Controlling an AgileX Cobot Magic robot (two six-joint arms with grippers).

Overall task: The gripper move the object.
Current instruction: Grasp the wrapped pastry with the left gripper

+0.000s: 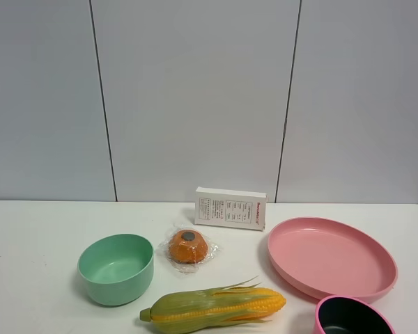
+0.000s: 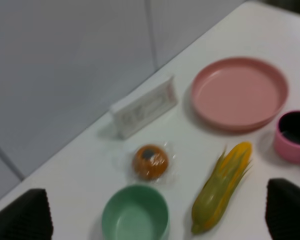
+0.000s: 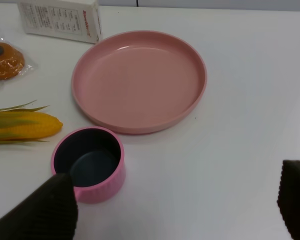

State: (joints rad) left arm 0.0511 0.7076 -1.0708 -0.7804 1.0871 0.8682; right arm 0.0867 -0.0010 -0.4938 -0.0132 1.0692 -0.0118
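The object (image 1: 188,245) is a small round orange bun with a dark spot on top, wrapped in crinkly clear plastic. It lies on the white table between the green bowl and the white box. It also shows in the left wrist view (image 2: 150,161) and at the edge of the right wrist view (image 3: 4,60). Neither gripper shows in the exterior high view. The left gripper (image 2: 156,212) is open and empty, high above the table, with its black fingertips (image 2: 25,217) wide apart. The right gripper (image 3: 170,202) is open and empty, near the pink cup.
A green bowl (image 1: 116,268) stands left of the bun. A corn cob (image 1: 216,306) lies in front of it. A white printed box (image 1: 230,207) stands behind. A pink plate (image 1: 331,257) and a pink cup (image 1: 352,316) are at the right.
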